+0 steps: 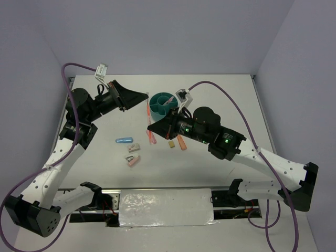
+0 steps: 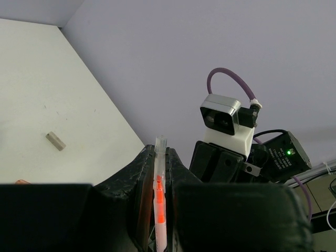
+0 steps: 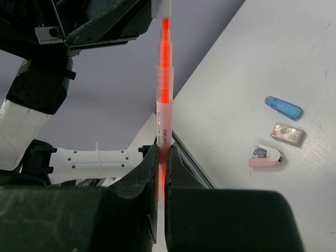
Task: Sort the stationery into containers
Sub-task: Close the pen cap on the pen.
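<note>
One thin pink-orange pen (image 1: 147,112) hangs in the air between both grippers, just left of the round teal tub (image 1: 164,105). My left gripper (image 1: 145,98) is shut on its clear cap end, which shows between the fingers in the left wrist view (image 2: 159,178). My right gripper (image 1: 150,126) is shut on the pen's pink barrel (image 3: 164,113). On the table lie a light-blue capsule (image 1: 124,140), a grey block (image 1: 134,148), a pink-white block (image 1: 131,160), a tan block (image 1: 171,144) and an orange capsule (image 1: 182,142).
The tub holds a pink piece in one compartment. The right wrist view shows the blue capsule (image 3: 283,107), grey block (image 3: 287,133) and pink-white block (image 3: 266,157) on the white table. A foil-covered strip (image 1: 165,207) lies at the near edge between the arm bases.
</note>
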`<state>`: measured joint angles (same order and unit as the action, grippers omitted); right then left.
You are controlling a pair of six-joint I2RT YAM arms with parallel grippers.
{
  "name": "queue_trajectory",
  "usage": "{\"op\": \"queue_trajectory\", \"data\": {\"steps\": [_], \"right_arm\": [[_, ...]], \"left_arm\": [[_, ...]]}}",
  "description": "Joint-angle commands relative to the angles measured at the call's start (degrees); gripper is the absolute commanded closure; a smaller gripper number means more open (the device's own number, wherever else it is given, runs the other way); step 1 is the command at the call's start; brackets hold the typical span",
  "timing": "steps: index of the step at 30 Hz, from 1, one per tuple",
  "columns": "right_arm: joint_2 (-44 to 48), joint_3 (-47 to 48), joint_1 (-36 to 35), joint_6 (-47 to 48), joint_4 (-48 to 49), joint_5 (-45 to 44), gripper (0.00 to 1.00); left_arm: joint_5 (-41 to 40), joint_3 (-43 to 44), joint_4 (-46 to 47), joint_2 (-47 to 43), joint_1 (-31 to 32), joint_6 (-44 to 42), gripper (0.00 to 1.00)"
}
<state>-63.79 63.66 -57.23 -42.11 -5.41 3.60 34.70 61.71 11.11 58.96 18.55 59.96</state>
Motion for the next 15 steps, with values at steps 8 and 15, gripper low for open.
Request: {"op": "queue_trajectory", "data": {"steps": [8,15], "right_arm": [[-0.11,3.14,-0.42,0.36,1.01,-1.22,1.00],[-1.25,5.33,-0.34,1.06,0.40,-1.57,1.00]], "left_arm": [[0.11,-0.54,3.48,-1.57,0.35,-0.11,1.00],[0.11,-0.98,3.30,-1.74,0.53,-0.11,1.00]]}}
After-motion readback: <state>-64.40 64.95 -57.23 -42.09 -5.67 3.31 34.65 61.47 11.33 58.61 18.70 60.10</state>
